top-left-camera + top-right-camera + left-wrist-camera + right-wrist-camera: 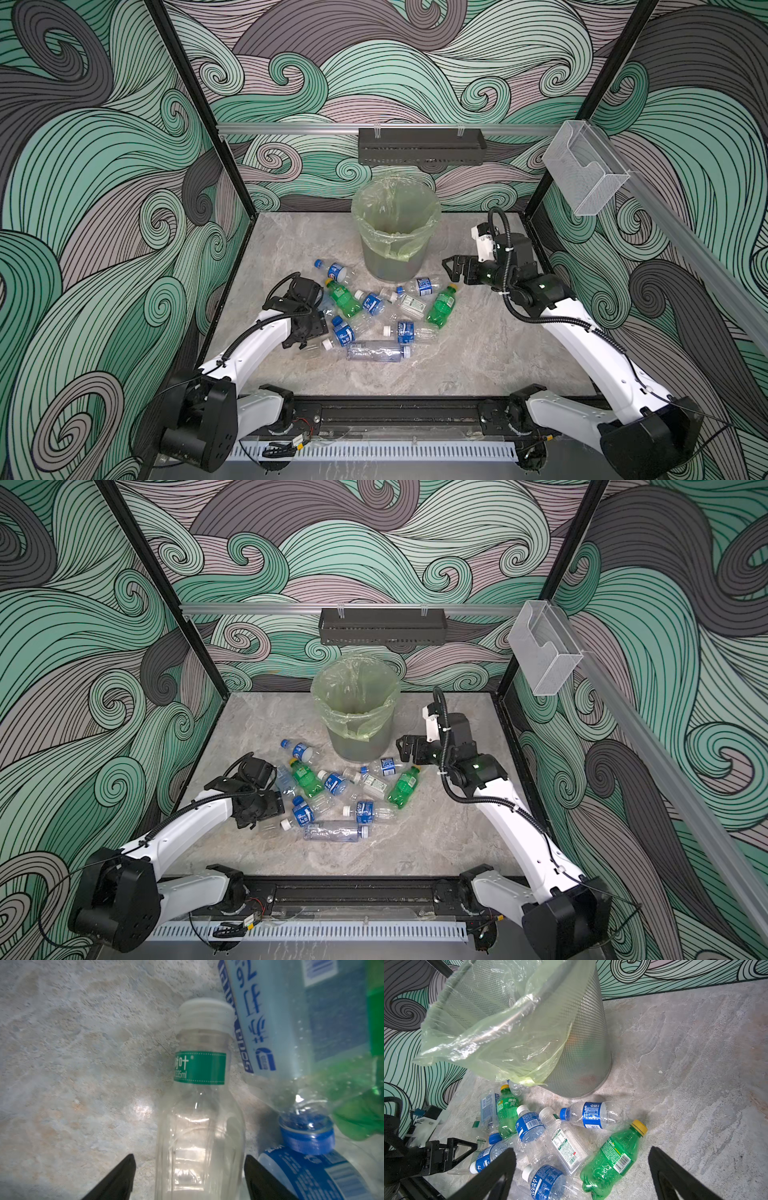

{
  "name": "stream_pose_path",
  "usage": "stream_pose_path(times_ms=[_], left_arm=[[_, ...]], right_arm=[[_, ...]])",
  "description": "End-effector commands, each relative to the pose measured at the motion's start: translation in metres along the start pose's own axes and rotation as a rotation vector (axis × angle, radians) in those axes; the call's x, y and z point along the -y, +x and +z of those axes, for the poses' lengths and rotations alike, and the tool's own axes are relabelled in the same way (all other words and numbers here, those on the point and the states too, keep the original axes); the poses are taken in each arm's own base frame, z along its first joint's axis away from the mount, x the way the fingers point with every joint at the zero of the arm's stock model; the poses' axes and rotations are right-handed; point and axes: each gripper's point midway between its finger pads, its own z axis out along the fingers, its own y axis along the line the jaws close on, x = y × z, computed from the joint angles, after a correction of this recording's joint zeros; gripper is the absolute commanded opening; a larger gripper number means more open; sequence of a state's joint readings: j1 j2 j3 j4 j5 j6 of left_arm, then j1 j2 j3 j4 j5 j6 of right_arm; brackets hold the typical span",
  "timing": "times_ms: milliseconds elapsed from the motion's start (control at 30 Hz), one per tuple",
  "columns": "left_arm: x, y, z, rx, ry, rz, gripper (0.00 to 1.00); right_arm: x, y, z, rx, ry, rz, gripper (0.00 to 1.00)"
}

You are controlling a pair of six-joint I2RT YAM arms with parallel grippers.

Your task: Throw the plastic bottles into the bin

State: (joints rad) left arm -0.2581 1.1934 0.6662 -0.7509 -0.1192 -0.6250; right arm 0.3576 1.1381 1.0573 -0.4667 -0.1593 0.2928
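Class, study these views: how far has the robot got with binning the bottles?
Done: unclear, the bin hides its contents. In hand: the left claw straddles a clear bottle, not yet gripped; the right claw hangs open, empty. Left: about a dozen bottles lying on the table.

**The plastic bottles [374, 309] before the bin [395, 249]**

The bin is set on the table [490, 357] at twelve o'clock of the plastic bottles, which are strewn just before it. The left gripper [189, 1157] is placed at their eight o'clock, the right gripper [451, 272] at two.
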Motion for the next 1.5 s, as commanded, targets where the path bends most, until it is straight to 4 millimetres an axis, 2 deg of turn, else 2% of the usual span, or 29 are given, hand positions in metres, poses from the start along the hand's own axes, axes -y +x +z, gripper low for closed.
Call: stream_pose_path(times_ms=[0,200,467,667,833,967,1133,1233,1300,1333,1367,1433,1467], left_arm=[[0.004,0.001,0.007,-0.012,0.014,-0.027,0.8],[0.0,0.002,0.012,-0.017,-0.007,-0.032,0.61],[-0.004,-0.004,0.004,0.035,-0.013,-0.059,0.57],[-0.012,-0.016,-0.017,0.115,-0.028,-0.073,0.56],[-0.009,-0.037,-0.053,0.197,-0.012,-0.032,0.56],[0.024,-0.073,-0.1,0.322,0.137,0.047,0.56],[0.089,-0.137,-0.181,0.517,0.384,0.169,0.56],[0.138,-0.18,-0.236,0.577,0.527,0.229,0.54],[0.181,-0.21,-0.266,0.598,0.655,0.26,0.54],[0.196,-0.221,-0.279,0.609,0.7,0.263,0.57],[0.212,-0.231,-0.295,0.622,0.75,0.275,0.7],[0.237,-0.239,-0.318,0.614,0.828,0.317,0.85],[0.244,-0.238,-0.325,0.607,0.859,0.336,0.87]], right_arm=[[0.007,0.005,0.005,-0.005,0.024,0.011,0.99],[0.013,0.011,0.005,-0.011,0.044,0.017,0.99],[0.02,0.021,0.009,-0.04,0.073,0.018,0.99],[0.026,0.029,0.012,-0.069,0.097,0.027,0.99],[0.032,0.046,0.014,-0.102,0.116,0.049,0.99],[0.039,0.061,0.016,-0.128,0.137,0.063,0.99],[0.045,0.072,0.018,-0.155,0.159,0.082,0.99],[0.045,0.074,0.019,-0.152,0.159,0.097,0.99],[0.046,0.076,0.019,-0.153,0.16,0.11,0.99],[0.046,0.078,0.02,-0.154,0.16,0.117,0.99],[0.047,0.08,0.02,-0.16,0.162,0.126,0.99],[0.046,0.084,0.021,-0.178,0.159,0.134,0.99],[0.044,0.086,0.02,-0.192,0.151,0.133,0.99]])
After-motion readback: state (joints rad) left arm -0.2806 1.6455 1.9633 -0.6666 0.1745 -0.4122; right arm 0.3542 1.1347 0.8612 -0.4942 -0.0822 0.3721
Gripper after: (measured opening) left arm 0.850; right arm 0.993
